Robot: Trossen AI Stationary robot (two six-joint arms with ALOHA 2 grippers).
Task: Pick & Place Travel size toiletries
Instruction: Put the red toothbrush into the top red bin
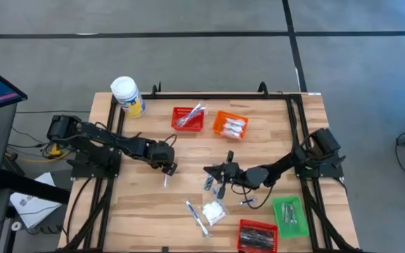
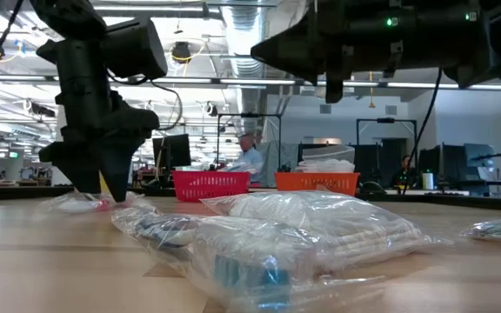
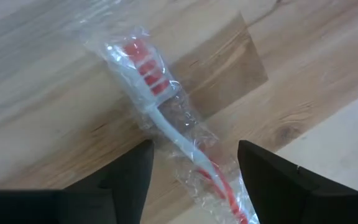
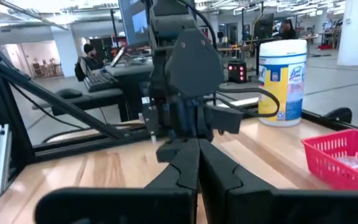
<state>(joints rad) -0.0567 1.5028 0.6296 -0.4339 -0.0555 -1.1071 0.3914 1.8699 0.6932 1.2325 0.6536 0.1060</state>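
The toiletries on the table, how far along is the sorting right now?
Done: wrapped items already lie in the red basket and the orange basket. In hand: the left gripper, fingers apart, is over a wrapped toothbrush lying on the table, not gripping it. The right gripper is shut and empty. Left: loose packets near the front edge.

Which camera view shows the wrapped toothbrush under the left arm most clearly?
The left wrist view: the wrapped toothbrush fills the picture, lying on the wood. The high view shows only a small pale sliver; the low view a blurred wrapper; the right wrist view nothing.
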